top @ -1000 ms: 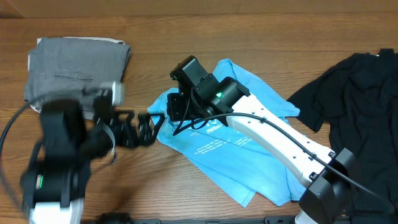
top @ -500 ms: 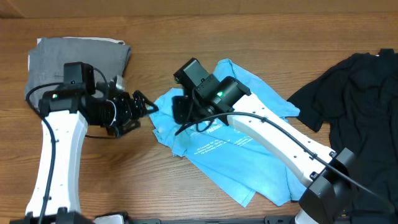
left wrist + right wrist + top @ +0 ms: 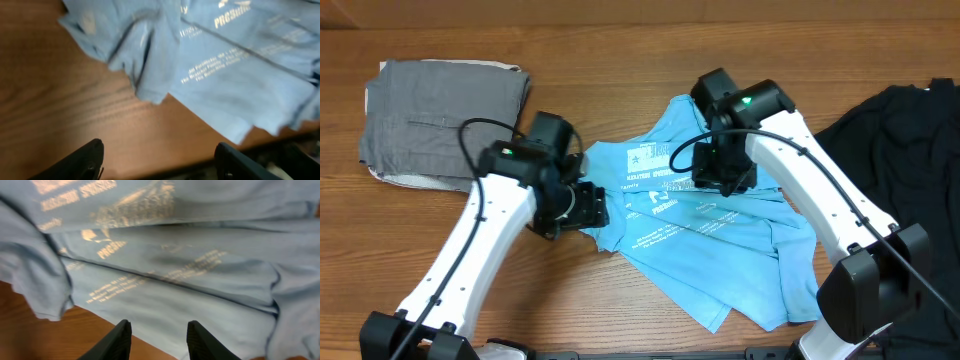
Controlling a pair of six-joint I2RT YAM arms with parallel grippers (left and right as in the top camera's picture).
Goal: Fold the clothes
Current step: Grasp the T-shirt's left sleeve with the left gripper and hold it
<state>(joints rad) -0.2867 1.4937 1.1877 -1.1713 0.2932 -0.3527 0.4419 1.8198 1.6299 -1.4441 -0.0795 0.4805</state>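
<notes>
Overhead, the light blue T-shirt (image 3: 720,240) lies rumpled and partly spread at the middle of the wooden surface (image 3: 620,60), its small white text facing up. A folded grey garment (image 3: 440,120) sits at the far left and a black garment (image 3: 900,160) at the far right, both apart from the shirt. The left arm (image 3: 490,230) reaches to the shirt's left edge. In the left wrist view the left jaws stand wide and released over bare wood, just beside the cloth's hem. The right arm (image 3: 810,190) hangs over the shirt's upper middle. The right jaws are parted above the printed text, gripping nothing.
</notes>
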